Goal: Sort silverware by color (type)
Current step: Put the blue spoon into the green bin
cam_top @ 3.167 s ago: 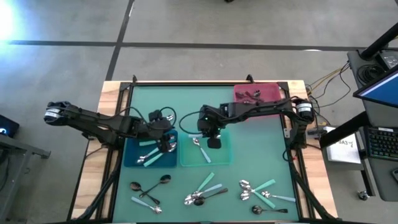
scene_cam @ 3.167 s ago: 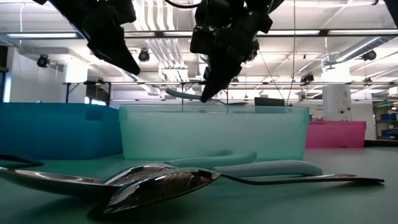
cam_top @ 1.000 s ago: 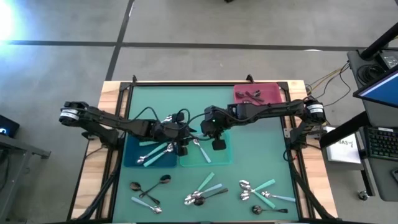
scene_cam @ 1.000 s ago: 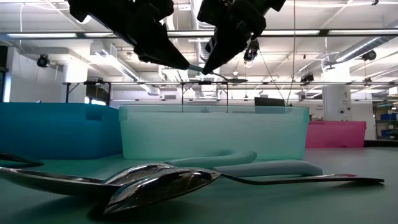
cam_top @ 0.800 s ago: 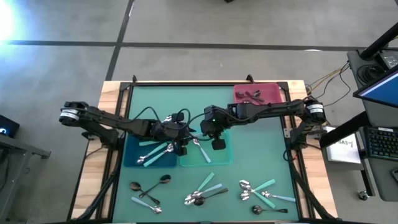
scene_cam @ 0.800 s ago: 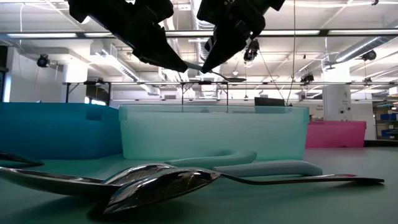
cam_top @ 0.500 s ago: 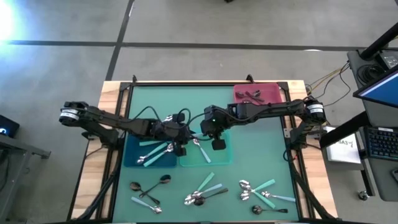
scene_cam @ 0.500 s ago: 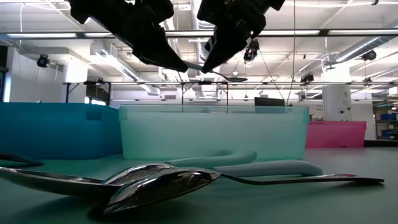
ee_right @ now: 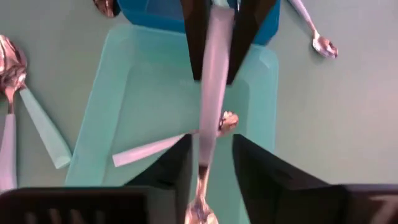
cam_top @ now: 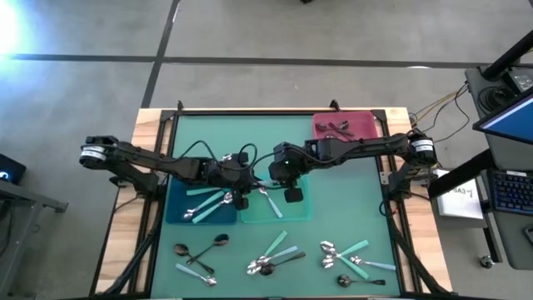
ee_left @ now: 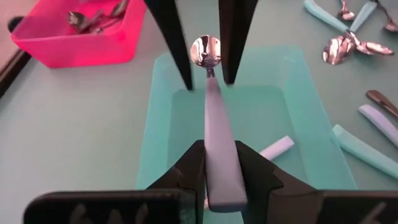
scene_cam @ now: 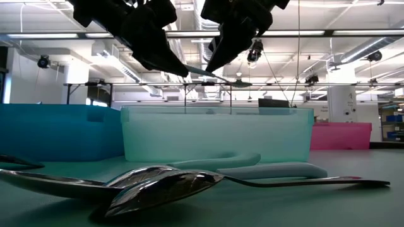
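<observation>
A spoon with a light teal handle (ee_left: 214,118) hangs in the air over the light teal bin (cam_top: 296,210), spanning the gap between my two grippers. My left gripper (ee_left: 221,152) is shut on its handle. My right gripper (ee_right: 211,146) is open. Its dark fingers (ee_left: 180,56) stand on either side of the spoon's silver bowl (ee_left: 205,50), with gaps showing. In the low view the spoon (scene_cam: 218,77) shows above the bins. Another teal-handled spoon (ee_right: 155,146) lies flat in the light teal bin. My left gripper pinches the spoon's light teal handle near its free end (ee_left: 222,177) between its two fingers. The fingers slant downward from the table's left and lie along the handle. The spoon sticks out ahead of them, lifted clear above the light teal bin, bowl toward the right arm.
A blue bin (cam_top: 179,212) with teal-handled spoons stands left of the light teal bin. A pink bin (cam_top: 366,121) with dark spoons is at the far right. Loose spoons lie in clusters near the table's near edge (cam_top: 196,254), (cam_top: 273,254), (cam_top: 350,258).
My left gripper has shut on the spoon's handle and tipped slightly. My right gripper, which held the spoon's bowl end, has opened. The spoon stays in the air over the light teal bin, and both arms have shifted place.
</observation>
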Controlling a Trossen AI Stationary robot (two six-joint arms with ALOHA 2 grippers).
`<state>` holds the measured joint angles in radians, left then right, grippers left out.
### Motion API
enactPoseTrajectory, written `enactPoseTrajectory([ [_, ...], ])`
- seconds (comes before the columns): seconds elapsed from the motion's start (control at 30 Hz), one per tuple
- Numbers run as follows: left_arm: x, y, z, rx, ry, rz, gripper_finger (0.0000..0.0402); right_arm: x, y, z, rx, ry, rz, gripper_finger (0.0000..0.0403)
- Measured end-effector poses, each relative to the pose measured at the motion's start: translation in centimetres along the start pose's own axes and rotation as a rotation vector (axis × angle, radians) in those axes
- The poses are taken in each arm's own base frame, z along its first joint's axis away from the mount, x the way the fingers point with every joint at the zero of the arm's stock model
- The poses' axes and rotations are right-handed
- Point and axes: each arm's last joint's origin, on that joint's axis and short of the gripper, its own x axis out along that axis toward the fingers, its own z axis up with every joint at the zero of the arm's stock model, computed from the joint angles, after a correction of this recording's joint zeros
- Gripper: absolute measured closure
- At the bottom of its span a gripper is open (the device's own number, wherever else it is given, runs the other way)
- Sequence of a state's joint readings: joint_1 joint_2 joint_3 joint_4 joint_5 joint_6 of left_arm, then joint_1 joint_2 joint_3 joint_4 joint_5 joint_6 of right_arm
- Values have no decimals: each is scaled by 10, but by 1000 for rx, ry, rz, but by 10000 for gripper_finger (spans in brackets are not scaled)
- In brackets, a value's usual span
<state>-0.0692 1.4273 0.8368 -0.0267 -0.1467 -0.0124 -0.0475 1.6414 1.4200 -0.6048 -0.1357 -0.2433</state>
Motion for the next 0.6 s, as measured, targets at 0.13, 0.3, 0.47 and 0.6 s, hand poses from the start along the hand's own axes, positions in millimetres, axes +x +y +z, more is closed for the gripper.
enactPoseTrajectory([
  [0.13, 0, 0, -2, 4, 24, 0, 360, -4, 1, -3, 10, 33, 4, 253],
  [0.3, 0, 0, -2, -21, 25, -8, 360, -21, 4, -7, 28, 69, 11, 229],
  [0.47, 7, -2, -13, -74, 71, -41, 360, -41, 8, -12, 49, 101, 17, 227],
  [0.6, 23, -7, -23, -98, 116, -89, 354, -56, 11, -15, 62, 108, 17, 236],
])
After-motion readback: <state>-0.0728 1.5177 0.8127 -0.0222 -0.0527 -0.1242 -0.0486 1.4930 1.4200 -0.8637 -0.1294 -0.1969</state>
